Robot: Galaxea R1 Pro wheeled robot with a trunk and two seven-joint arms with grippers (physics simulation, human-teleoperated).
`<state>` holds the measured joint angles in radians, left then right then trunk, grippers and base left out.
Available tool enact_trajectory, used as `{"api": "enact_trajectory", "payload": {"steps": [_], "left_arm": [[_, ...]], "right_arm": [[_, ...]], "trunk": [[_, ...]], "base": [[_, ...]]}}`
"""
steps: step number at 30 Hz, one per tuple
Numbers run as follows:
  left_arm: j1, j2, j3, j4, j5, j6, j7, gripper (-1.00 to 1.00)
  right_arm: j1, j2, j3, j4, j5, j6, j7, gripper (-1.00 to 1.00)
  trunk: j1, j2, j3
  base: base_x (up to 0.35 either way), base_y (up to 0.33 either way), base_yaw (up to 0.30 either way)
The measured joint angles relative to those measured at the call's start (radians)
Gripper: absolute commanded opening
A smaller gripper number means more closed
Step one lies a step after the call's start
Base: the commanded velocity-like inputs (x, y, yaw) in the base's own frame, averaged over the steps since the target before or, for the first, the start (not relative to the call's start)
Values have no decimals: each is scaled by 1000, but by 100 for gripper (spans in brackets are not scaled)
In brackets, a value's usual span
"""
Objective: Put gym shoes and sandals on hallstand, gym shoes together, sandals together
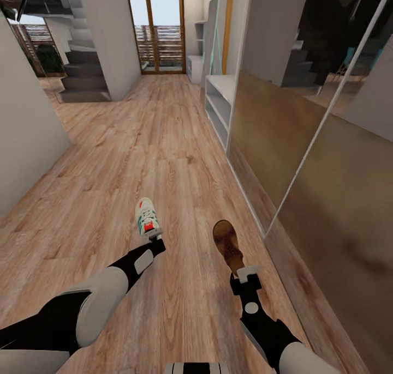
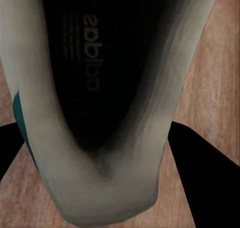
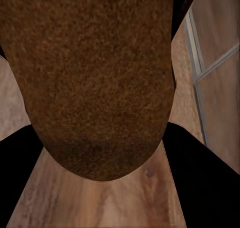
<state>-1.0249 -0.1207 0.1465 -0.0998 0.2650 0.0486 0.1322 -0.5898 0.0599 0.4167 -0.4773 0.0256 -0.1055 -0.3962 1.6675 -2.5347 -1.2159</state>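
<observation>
My left gripper is shut on the heel of a white gym shoe with teal stripes, held above the wood-plank corridor floor. The left wrist view looks into that gym shoe, with dark fingers on both sides. A brown sandal is held by its heel in my right gripper, which is shut on it. Up close the sandal sits between the black fingers. The white hallstand stands ahead along the right wall. The other gym shoe and sandal are out of view.
Mirrored panels line the right wall close to my right arm. A white wall stands at the left, and stairs rise at the far left. A glass door closes the corridor's far end.
</observation>
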Motion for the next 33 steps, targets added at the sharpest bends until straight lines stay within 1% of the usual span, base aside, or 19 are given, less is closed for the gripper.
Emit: {"api": "enact_trajectory", "payload": {"steps": [9, 11, 14, 17, 18, 20, 21, 24, 25, 27, 29, 30, 31, 32, 33], "left_arm": [[0, 1, 0, 3, -3, 5, -1, -100], [0, 6, 1, 13, -13, 7, -2, -100], [0, 21, 1, 49, -41, 9, -4, -100], [0, 31, -2, 60, -63, 12, -6, -100], [0, 37, 0, 65, -76, 22, -7, -100], [1, 42, -1, 69, -86, 46, -7, -100], [1, 55, 4, 72, -95, 92, -7, -100], [2, 76, -1, 73, -100, 129, -16, -100], [2, 80, -2, 73, -101, 134, -22, -100], [4, 87, -4, 74, -106, 148, -62, -100], [4, 89, -5, 74, -112, 152, -93, -100], [4, 89, -6, 74, -123, 155, -128, -100], [4, 89, -5, 74, -133, 156, -150, -100], [4, 89, -5, 74, -155, 157, -195, -100], [4, 90, -4, 74, -166, 158, -215, -100]], "right_arm": [[0, -1, -1, 0, 1, 0, 0, -100], [0, -1, -1, 0, 1, 0, 0, -100], [0, -1, -1, 0, 1, 0, 0, -100], [0, -1, -1, 0, 1, 0, 0, -100], [0, -1, -2, 0, 1, 0, 0, -100], [0, -2, -2, 0, 1, 0, 0, -100], [0, -2, -3, 0, 1, 0, 0, -100], [0, -3, -3, 0, 1, 0, 0, -100], [0, -3, -3, 0, 1, 0, 0, -100], [0, -3, -3, 0, 1, 0, 0, -100], [0, -3, -3, 0, 1, 0, 0, -100], [0, -3, -3, 0, 1, 0, 0, -100], [0, -3, -3, 0, 1, 0, 0, -100], [0, -3, -4, 0, 1, 0, 0, -100], [0, -3, -4, 0, 0, 0, 0, -100]], "trunk": [[-4, 2, 35], [-5, 3, 43], [-6, 3, 54], [-8, 4, 66], [-8, 4, 70], [-9, 5, 77], [-9, 5, 81], [-11, 6, 93], [-11, 6, 97], [-12, 6, 104], [-13, 7, 112], [-13, 7, 116], [-14, 7, 120], [-14, 7, 124], [-15, 8, 128]], "base": [[0, 0, 0], [0, 0, 0], [0, 0, 0], [0, 0, 0], [0, 0, 0], [0, 0, 0], [0, 0, 0], [0, 0, 0], [0, 0, 0], [0, 0, 0], [0, 0, 0], [0, 0, 0], [0, 0, 0], [0, 0, 0], [0, 0, 0]]}}
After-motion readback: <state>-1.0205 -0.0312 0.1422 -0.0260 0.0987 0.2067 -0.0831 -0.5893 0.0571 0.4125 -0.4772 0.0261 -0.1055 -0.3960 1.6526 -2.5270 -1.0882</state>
